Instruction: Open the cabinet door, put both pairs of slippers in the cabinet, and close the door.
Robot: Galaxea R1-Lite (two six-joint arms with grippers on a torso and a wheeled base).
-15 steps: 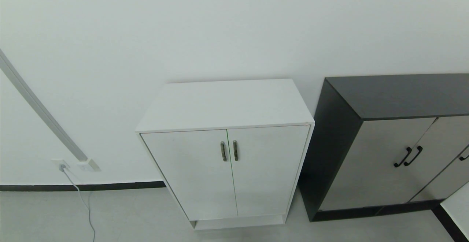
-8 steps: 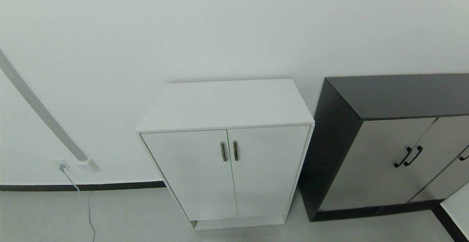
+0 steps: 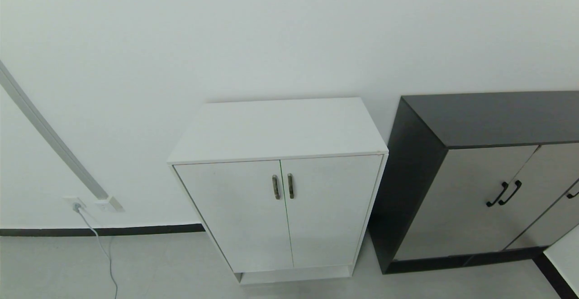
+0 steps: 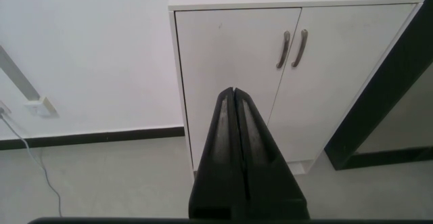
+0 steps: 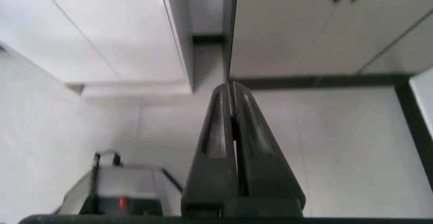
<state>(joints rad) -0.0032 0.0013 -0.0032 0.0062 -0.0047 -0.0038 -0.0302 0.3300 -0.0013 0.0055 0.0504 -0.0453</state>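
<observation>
plain white cabinet (image 3: 276,129), grey-bronze handles (image 3: 275,187), black cabinet (image 3: 475,116) with grey doors (image 3: 470,199), black baseboard (image 3: 99,231), grey floor (image 3: 158,267), my left gripper (image 4: 234,90) and right gripper (image 5: 233,83) both black

White wall (image 3: 289,27); grey floor (image 3: 158,267); black cabinet (image 3: 497,118)

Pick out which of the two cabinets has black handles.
The dark cabinet on the robot's right: its handles are black and curved. The white cabinet beside it has curved, dull metal handles.

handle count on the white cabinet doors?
2: left door's handle and right door's handle, side by side at the centre seam. None look hidden.
</observation>
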